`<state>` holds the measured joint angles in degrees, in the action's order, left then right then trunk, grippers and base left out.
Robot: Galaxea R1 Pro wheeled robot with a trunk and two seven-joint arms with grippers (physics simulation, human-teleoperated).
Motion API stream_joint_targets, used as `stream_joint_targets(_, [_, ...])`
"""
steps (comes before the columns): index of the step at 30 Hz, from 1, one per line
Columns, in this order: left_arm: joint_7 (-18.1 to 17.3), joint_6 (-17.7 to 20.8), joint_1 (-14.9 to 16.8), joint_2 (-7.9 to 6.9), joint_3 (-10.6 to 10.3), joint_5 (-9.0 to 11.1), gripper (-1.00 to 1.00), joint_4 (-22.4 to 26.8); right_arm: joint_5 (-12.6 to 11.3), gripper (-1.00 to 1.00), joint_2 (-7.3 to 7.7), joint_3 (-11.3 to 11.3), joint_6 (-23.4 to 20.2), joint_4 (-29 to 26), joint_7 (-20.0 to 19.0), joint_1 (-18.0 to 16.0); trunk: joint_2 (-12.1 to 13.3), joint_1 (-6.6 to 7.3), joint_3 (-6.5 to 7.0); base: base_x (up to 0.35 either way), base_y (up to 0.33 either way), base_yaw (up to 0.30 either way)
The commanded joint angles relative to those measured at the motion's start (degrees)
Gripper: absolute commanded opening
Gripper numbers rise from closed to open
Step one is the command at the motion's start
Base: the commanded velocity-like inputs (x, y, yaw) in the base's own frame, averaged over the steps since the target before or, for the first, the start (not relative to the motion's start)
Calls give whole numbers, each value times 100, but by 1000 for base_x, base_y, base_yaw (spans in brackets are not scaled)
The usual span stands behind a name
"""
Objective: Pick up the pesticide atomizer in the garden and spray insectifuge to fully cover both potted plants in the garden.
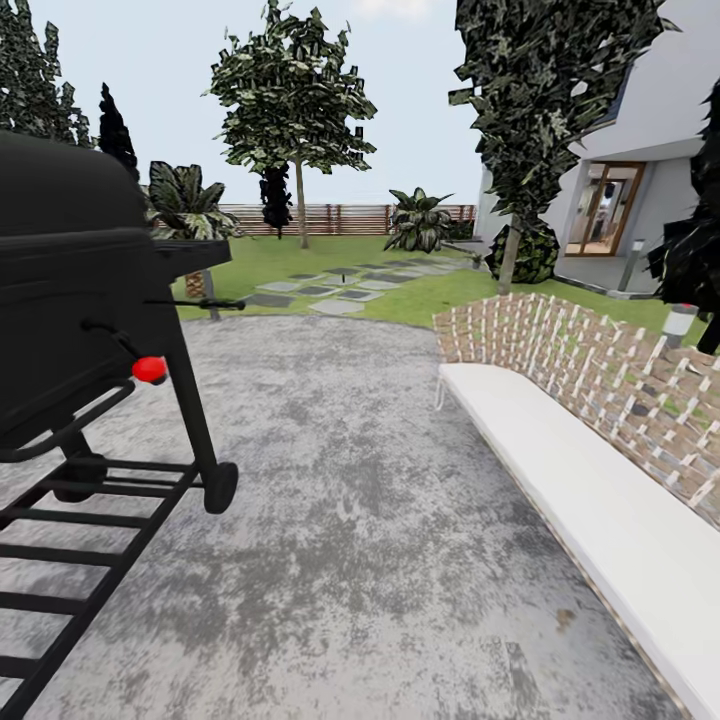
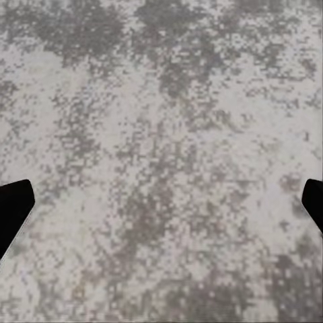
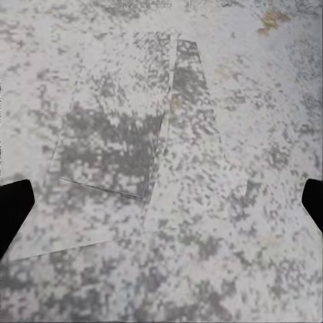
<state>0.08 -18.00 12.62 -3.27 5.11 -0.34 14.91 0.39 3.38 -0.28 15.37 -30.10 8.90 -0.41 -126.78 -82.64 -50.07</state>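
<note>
With both pincers spread wide and empty over the grey paving (image 1: 380, 520), steer between the black grill (image 1: 80, 290) and white bench (image 1: 590, 500) toward the garden (image 1: 330, 262) ahead, atomizer unseen.

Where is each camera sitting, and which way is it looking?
Head view: on the robot's head, looking forward past the black grill and white bench toward the lawn.
Left wrist view: looking down at grey paving, dark fingertips at the edges.
Right wrist view: same, fingertips wide apart.
Both wrist views share the paving.
</note>
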Motion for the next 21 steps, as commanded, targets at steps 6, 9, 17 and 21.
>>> stream_joint_targets(6, [1, -19, 3, 1, 14, -10, 100, -5, -7, 100, -15, 9, 308, 33, 1, -3, -2, -2, -5, 339, 0, 0])
stream_joint_targets(9, [1, -19, 3, 0, 15, -10, 100, -5, -16, 100, -33, 10, 342, -13, -1, -3, -2, -2, -5, 339, 0, 0])
stream_joint_targets(17, [-1, -20, 3, -34, 16, -17, 100, -5, -21, 100, -37, 1, 344, -713, 9, -3, -2, -2, -5, 339, 0, 0])
stream_joint_targets(21, [1, -19, 3, -47, 21, -14, 100, 2, -6, 100, -33, 8, 343, -380, 7, -3, -2, -2, -5, 330, -49, 0])
